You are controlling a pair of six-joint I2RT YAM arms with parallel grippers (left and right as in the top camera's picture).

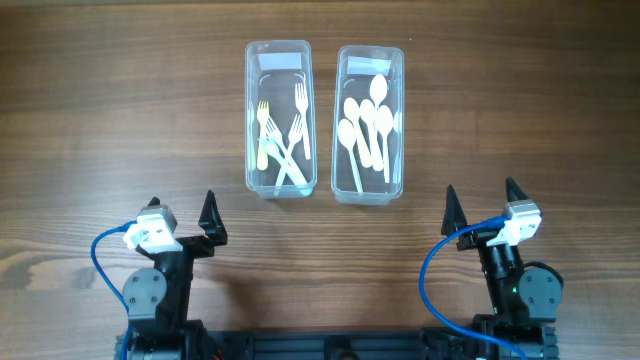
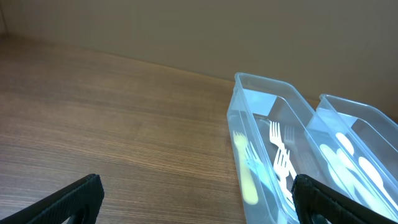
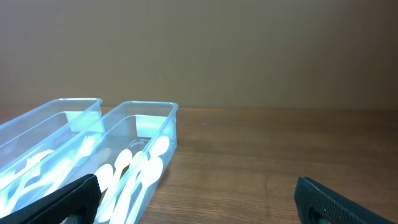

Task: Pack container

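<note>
Fork bin and spoon bin side by side toward table's far edge, left gripper and right gripper along near edge, both jaws spread wide

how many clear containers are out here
2, side by side: the fork container on the left and the spoon container on the right. Nothing in view seems able to hide a third.
</note>
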